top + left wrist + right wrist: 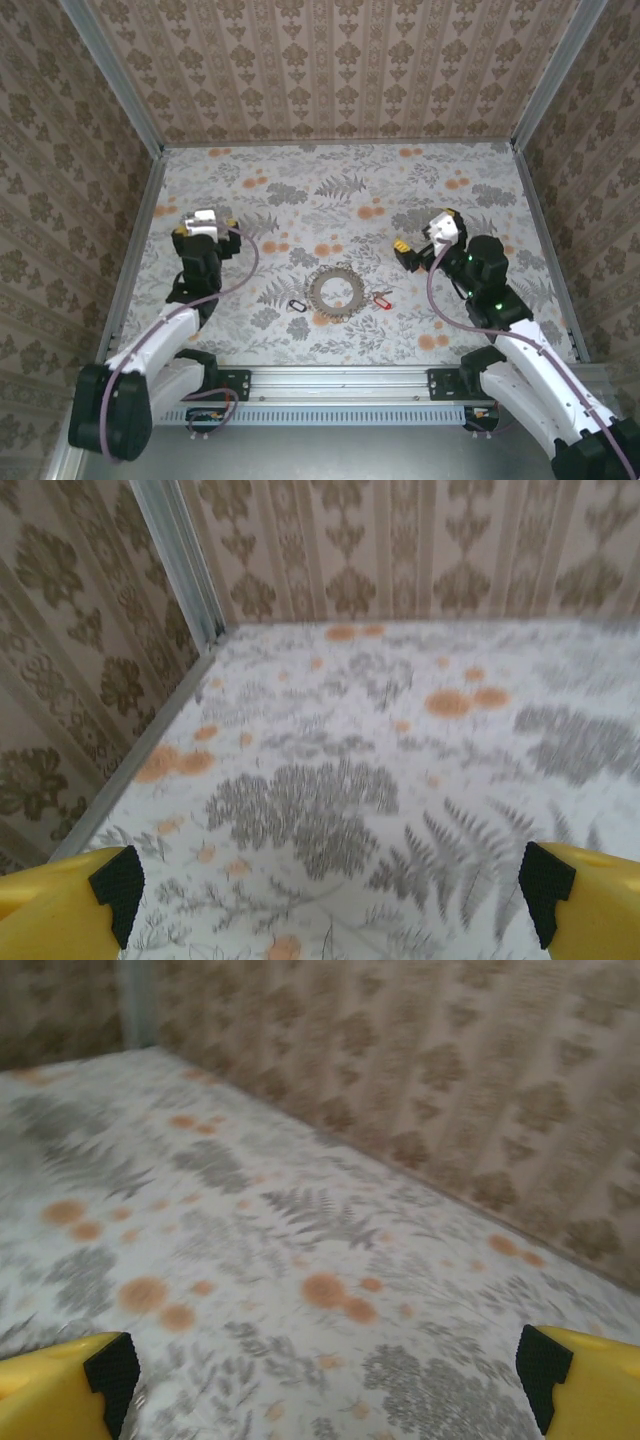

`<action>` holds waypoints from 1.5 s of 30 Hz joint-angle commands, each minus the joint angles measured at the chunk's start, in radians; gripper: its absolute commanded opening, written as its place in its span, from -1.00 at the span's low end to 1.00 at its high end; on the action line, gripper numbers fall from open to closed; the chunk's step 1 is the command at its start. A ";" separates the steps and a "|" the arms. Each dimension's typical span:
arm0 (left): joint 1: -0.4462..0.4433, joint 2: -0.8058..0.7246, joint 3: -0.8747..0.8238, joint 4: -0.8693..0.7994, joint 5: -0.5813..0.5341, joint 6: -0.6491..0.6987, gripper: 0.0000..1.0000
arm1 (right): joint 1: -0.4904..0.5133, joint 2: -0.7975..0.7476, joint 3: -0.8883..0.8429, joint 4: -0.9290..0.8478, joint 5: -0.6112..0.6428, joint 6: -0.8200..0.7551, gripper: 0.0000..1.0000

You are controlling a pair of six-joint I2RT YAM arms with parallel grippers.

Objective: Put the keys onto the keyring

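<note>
Left hand (205,222) and right hand (425,233) both gaped empty, the keys (351,300) beside their keyring (326,290) lying on the bench (300,180) between them, where a shallow pinch could skid the flat wreath away.

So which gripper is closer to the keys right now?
Right. The right gripper hangs open just right of and beyond the keys; the left gripper sits farther off to their left.
</note>
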 commanded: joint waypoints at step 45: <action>0.254 0.527 0.077 0.387 0.380 0.079 1.00 | -0.251 0.844 -0.058 0.722 0.263 0.261 0.99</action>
